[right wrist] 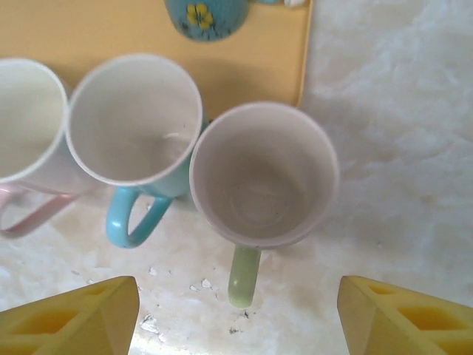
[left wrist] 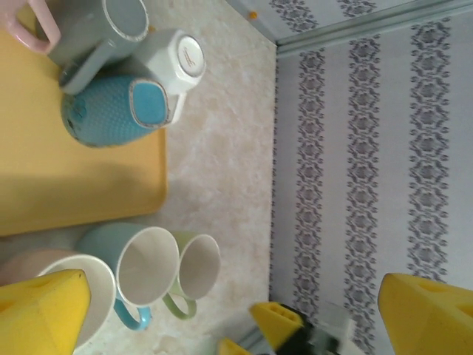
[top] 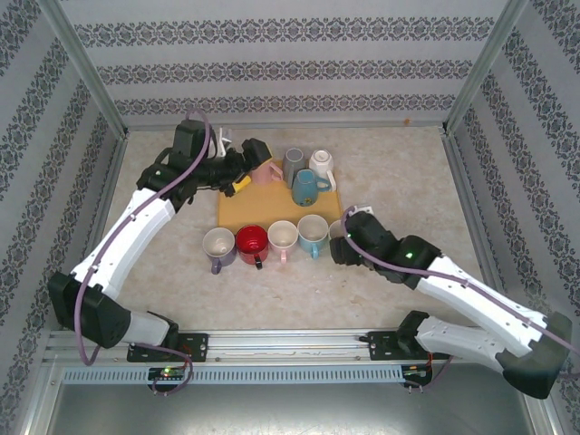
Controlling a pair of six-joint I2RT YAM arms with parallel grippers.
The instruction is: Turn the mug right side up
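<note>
Several mugs stand bottom-up at the back of the yellow tray (top: 272, 207): a grey mug (top: 292, 166), a white mug (top: 321, 163), a teal mug (top: 308, 188) and a pink mug (top: 267, 172). The left wrist view shows the bases of the grey mug (left wrist: 111, 29), white mug (left wrist: 181, 63) and teal mug (left wrist: 111, 111). My left gripper (top: 249, 174) hovers open over the tray's back left, holding nothing. My right gripper (top: 349, 223) is open just above an upright green mug (right wrist: 262, 174), whose handle (right wrist: 244, 274) points between its fingers (right wrist: 74, 318).
A row of upright mugs stands in front of the tray: purple (top: 218, 246), red (top: 252, 243), pink-handled (top: 282, 237), light blue (top: 314, 234). Patterned walls close in the table on the left, the right and the back. Bare tabletop lies right of the tray.
</note>
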